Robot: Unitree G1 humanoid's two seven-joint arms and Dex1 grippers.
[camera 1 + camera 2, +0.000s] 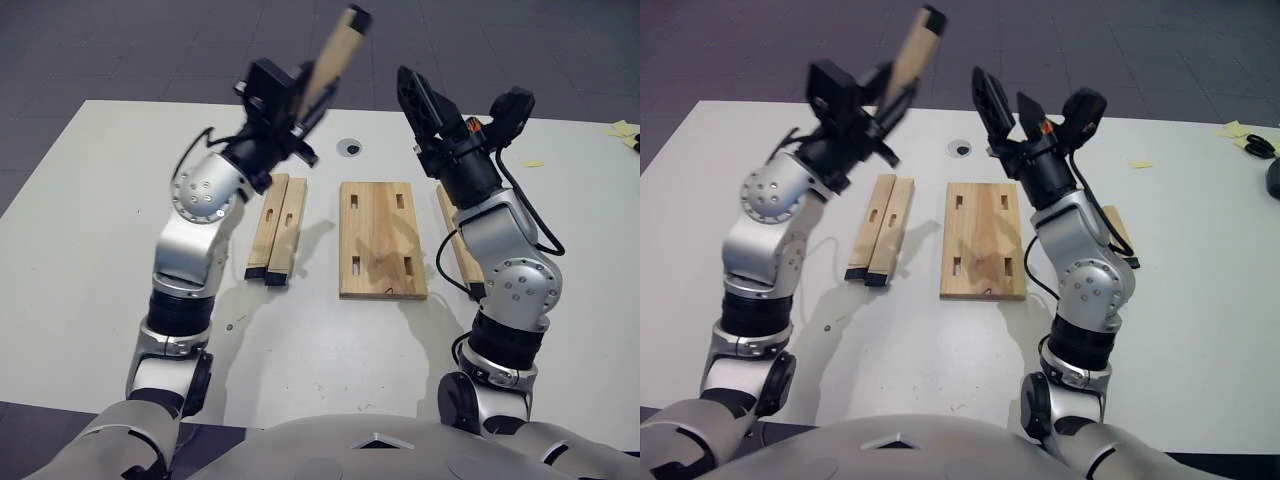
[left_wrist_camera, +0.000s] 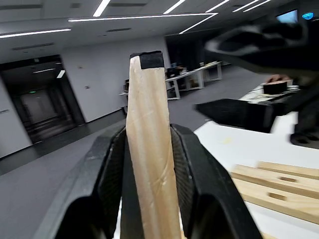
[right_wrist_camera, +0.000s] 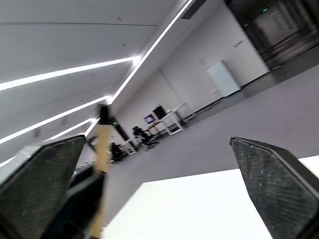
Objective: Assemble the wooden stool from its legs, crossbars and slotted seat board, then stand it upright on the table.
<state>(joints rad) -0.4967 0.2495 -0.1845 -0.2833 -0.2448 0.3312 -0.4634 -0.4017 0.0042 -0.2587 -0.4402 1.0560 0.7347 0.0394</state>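
The left gripper (image 1: pixel 303 95) is raised, its fingers (image 2: pixel 112 169) pinching one wooden leg (image 1: pixel 335 50) whose black-capped end sticks up past the fingertips. Below those fingers, two slotted wooden pieces (image 1: pixel 266 225) lie side by side, touching, on the white table (image 1: pixel 120 200). Between the two grippers and beneath them lies the single seat board (image 1: pixel 381 238), flat, with four slots. The right gripper (image 1: pixel 1002 92) is raised too, fingers (image 3: pixel 271 189) spread wide around nothing. Under its arm one more wooden piece (image 1: pixel 1118 232) lies, partly hidden. A round hole (image 1: pixel 349 148) sits in the table beyond the board, and yellow notes (image 1: pixel 622 128) lie at its far right. Behind are a dark grey floor (image 1: pixel 150 50), desks (image 2: pixel 192 79) and ceiling light strips (image 2: pixel 144 18).
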